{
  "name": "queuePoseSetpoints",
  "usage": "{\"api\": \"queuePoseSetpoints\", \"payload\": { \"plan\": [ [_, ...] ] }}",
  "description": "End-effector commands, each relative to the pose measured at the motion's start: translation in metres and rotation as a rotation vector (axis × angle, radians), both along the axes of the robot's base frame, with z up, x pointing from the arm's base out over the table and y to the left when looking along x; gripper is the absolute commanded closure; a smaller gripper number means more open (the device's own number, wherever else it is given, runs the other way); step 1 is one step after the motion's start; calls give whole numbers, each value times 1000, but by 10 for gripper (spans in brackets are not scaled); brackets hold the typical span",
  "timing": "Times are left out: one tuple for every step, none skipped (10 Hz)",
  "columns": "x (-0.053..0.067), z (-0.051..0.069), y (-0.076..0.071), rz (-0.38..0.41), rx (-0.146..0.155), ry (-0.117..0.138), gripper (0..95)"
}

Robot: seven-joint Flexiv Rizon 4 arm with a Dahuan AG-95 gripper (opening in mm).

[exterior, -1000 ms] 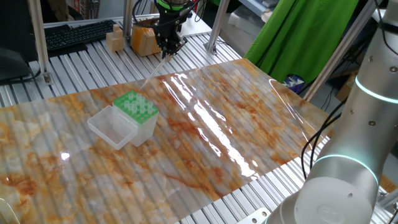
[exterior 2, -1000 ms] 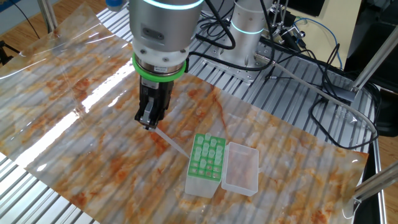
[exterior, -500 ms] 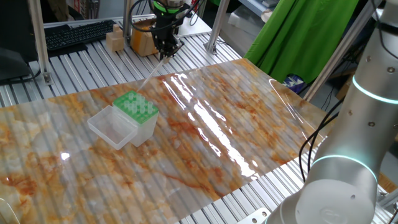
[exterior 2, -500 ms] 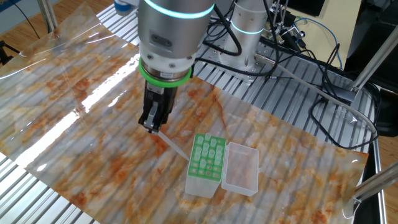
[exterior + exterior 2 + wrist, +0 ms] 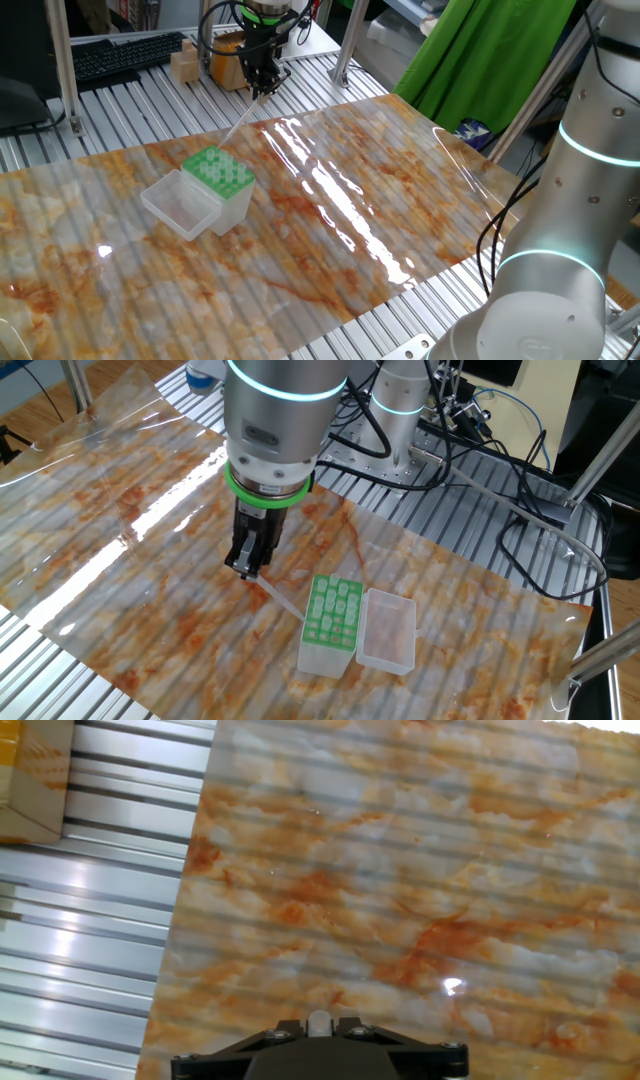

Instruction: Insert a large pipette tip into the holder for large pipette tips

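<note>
1. Covering the ribbed metal surface (image 5: 120, 110), a glossy marbled orange sheet (image 5: 330, 210) carries the green-topped holder (image 5: 218, 180); green cloth (image 5: 480, 60) hangs behind.
2. Pinching the slender translucent tip (image 5: 280, 596), the hand (image 5: 246, 570) hangs beside the holder.
3. Marbled sheet, ribbed metal, a cardboard box and the tip's butt show.

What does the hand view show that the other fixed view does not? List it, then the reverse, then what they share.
Only the hand view: a cardboard box at the top left corner.
Only the other fixed view: the holder for large pipette tips, its clear lid open beside it, and the full length of the slanting large pipette tip.
Both: the marbled sheet over the slatted table, and the fingers closed on the tip's wide end.
</note>
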State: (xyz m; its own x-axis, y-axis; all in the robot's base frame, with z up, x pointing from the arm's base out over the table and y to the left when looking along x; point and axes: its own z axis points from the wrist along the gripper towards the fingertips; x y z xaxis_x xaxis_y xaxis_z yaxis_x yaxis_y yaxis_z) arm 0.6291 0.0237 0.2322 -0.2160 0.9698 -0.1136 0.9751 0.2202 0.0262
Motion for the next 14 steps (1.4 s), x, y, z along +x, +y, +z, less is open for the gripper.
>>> {"api": "queuePoseSetpoints", "payload": {
  "plan": [
    [0, 0, 0, 2, -1, 4, 950],
    [0, 0, 0, 2, 5, 7, 950],
    [0, 1, 0, -1, 8, 9, 950],
    [0, 1, 0, -8, 14, 14, 950],
    [0, 1, 0, -9, 25, 16, 950],
    [0, 1, 0, -6, 22, 16, 950],
    [0, 1, 0, -6, 37, 22, 950],
    [0, 1, 0, 27, 65, 22, 950],
    [0, 1, 0, 57, 65, 22, 950],
    [0, 1, 0, 68, 68, 23, 950],
    [0, 1, 0, 76, 69, 21, 950],
    [0, 1, 0, 93, 69, 19, 950],
    [0, 1, 0, 100, 77, 16, 950],
    [0, 1, 0, 107, 81, 8, 950]
  ]
}}
